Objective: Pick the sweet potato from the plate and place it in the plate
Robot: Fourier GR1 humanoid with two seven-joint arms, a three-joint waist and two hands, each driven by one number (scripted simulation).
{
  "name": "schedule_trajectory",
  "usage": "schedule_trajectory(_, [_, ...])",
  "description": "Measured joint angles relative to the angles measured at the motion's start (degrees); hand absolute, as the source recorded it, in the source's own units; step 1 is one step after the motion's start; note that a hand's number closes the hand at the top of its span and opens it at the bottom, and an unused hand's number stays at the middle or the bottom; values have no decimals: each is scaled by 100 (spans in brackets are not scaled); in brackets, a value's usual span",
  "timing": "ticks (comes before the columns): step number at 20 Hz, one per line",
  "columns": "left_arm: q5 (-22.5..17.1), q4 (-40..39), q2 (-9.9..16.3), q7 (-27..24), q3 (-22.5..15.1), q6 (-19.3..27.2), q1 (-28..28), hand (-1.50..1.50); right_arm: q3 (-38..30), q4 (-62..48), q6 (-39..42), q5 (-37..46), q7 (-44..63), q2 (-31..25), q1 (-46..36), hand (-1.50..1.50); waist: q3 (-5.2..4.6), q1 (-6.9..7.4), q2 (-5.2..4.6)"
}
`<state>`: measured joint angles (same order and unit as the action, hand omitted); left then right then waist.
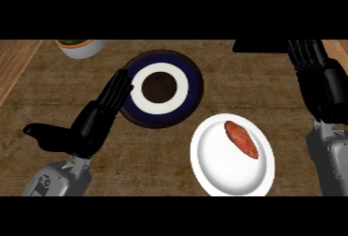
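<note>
A reddish-brown sweet potato [241,138] lies on the white plate [228,177] at the lower right of the counter. Up and to the left of it sits a second plate [193,85] with a dark blue rim, a white ring and a dark brown middle. My left hand [98,115] stands open just left of the blue plate, fingers straight and pointing up, thumb out to the left. My right hand [318,78] is at the right edge, fingers straight and reaching toward the top; it is to the right of and above the white plate and touches nothing.
A white bowl [83,47] with something orange and green inside stands at the top left. A dark object [258,45] shows at the top edge, next to my right fingers. A lighter wooden strip [17,64] runs along the left side of the brown counter.
</note>
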<state>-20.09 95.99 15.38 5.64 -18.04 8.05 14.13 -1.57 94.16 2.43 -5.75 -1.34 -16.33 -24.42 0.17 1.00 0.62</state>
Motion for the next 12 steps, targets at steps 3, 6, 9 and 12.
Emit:
schedule_trajectory(3, [149, -213, 204, -213, 187, -57, -221, 0, 341, -108, 189, -107, 241, 225, 98, 150, -11, 1, -36])
schedule_trajectory(6, [407, -488, 509, -334, 391, 41, -435, 0, 856, -444, 508, -369, 695, 574, 217, 150, -19, 149, -94])
schedule_trajectory(9, [530, -813, 646, -441, 508, 97, -667, 0, 1217, -458, 159, 707, 486, 303, 224, -150, -52, 119, -78])
schedule_trajectory(12, [556, -1126, 734, -780, 678, 14, -952, 0, 1486, -728, -346, 1049, -173, 777, 848, -150, -33, 31, -85])
